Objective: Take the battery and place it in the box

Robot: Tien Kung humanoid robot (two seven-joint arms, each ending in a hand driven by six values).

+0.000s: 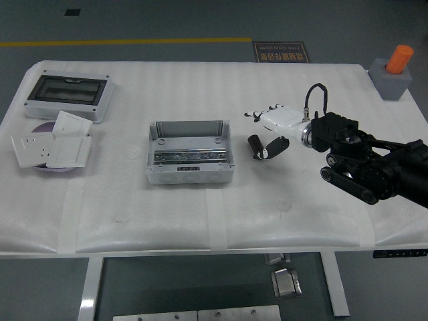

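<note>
Here the right hand (pixel 271 130) reaches in from the desk's right edge and sits over the battery (pixel 256 146), a small dark cylinder lying on the white desk (pixel 200 221) a little right of its middle. The white fingers (pixel 262 114) are spread on the far side of the battery and the thumb comes in from the near side, so the hand brackets it; whether any pad is touching, or the battery is only framed, cannot be made out, and it looks to lie on the surface, not lifted. That bracketing suits a pinch across the short body. The box (pixel 189 152) stands open-topped near the desk's centre, just left of the battery, which probably leaves only a short carry once the grip closes. Toward the far left corner lie a cabinet with a dark window (pixel 67 95) and, nearer the left edge, a pile of white wall switches (pixel 52 147), well clear of the work. A grey block with an orange cap (pixel 393 72) sits at the far right corner. The left arm does not show.
</note>
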